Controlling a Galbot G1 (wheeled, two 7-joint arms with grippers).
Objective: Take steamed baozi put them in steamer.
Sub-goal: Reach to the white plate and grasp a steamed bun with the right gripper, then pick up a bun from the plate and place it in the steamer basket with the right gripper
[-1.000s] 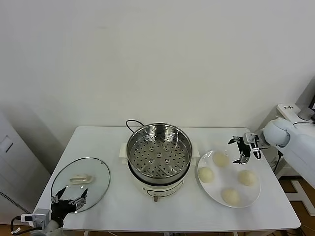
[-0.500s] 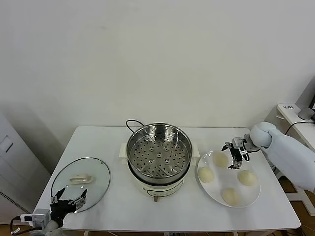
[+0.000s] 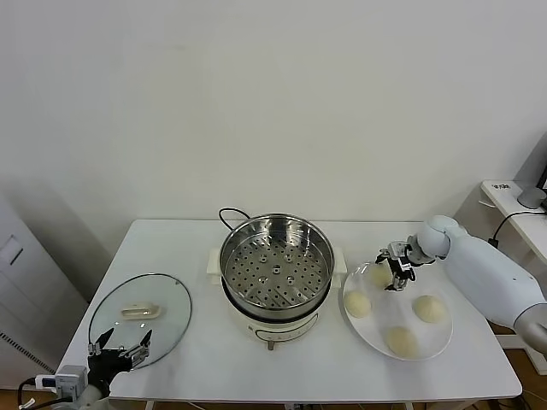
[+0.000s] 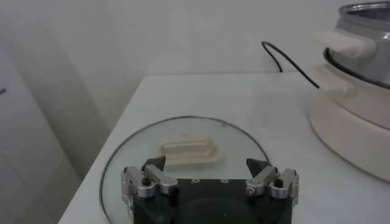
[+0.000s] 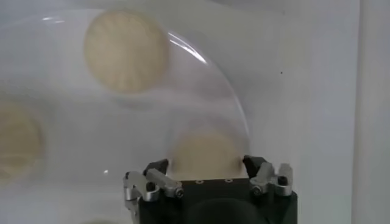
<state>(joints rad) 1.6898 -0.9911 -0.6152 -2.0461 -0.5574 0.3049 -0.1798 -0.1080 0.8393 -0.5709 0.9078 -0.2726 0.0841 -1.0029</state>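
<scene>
Four cream-white steamed baozi lie on a white plate [image 3: 444, 338] at the right of the table: one at the back [image 3: 380, 276], one to the left [image 3: 357, 303], one to the right [image 3: 429, 308] and one in front [image 3: 402, 341]. My right gripper [image 3: 392, 272] is lowered over the back baozi [image 5: 204, 153]. In the right wrist view the right gripper [image 5: 206, 164] stands open, a fingertip close on either side of that bun. The steamer [image 3: 276, 265], a shiny perforated pot on a cream base, stands empty mid-table. My left gripper [image 3: 120, 348] waits open at the front left.
A round glass lid [image 3: 141, 316] lies flat at the front left, right under my left gripper [image 4: 205, 165]. The steamer's black cord [image 3: 229, 213] loops behind the pot. Two more baozi [image 5: 126, 52] [image 5: 15, 143] show on the plate [image 5: 234, 97] in the right wrist view.
My right arm has swung left from beyond the plate's back right rim and come down over the back baozi. The left arm has not moved.
</scene>
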